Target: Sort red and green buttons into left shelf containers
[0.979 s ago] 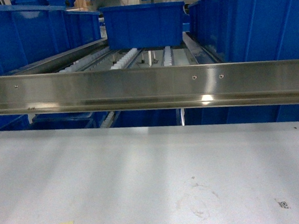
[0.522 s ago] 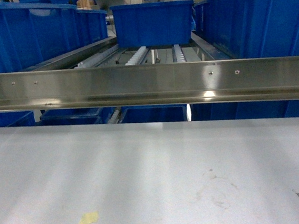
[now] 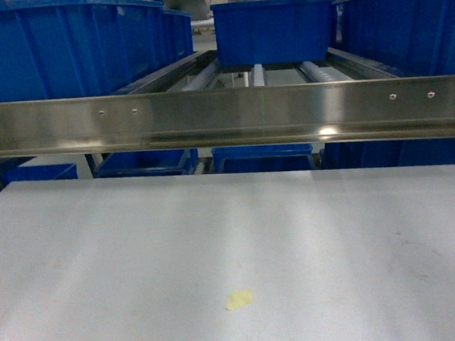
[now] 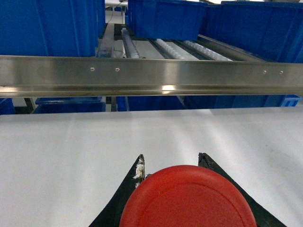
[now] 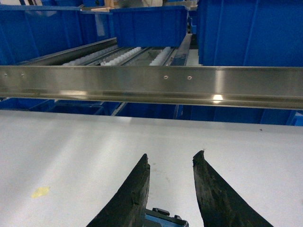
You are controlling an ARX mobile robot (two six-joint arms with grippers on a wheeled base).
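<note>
Left hand (image 4: 171, 163) was closed on the wide red mushroom-cap push-button (image 4: 187, 198): both black fingers (image 4: 134, 182) sat against the cap edge, cap facing the wrist camera, body hidden beneath it. It was held over the pale grey bench (image 3: 218, 244), short of the brushed stainless steel rail (image 3: 222, 118) along the bench's far edge.

Right hand (image 5: 171, 160) had its black fingers (image 5: 130, 194) apart with bare bench showing in the gap. A small blue-and-dark part showed low between them at the frame bottom; couldn't tell what it was.

Neither hand showed in the head view.

Behind the rail: a roller-track shelf (image 3: 259, 75) carrying large deep bright-blue plastic bins. One long bin on the left (image 3: 62, 45), one smaller bin (image 3: 274, 29) further back near centre, another at the right edge (image 3: 418, 19).

Small yellowish smear (image 3: 239, 300) on the bench surface, near centre in the head view.

No green-capped button visible in any view.
</note>
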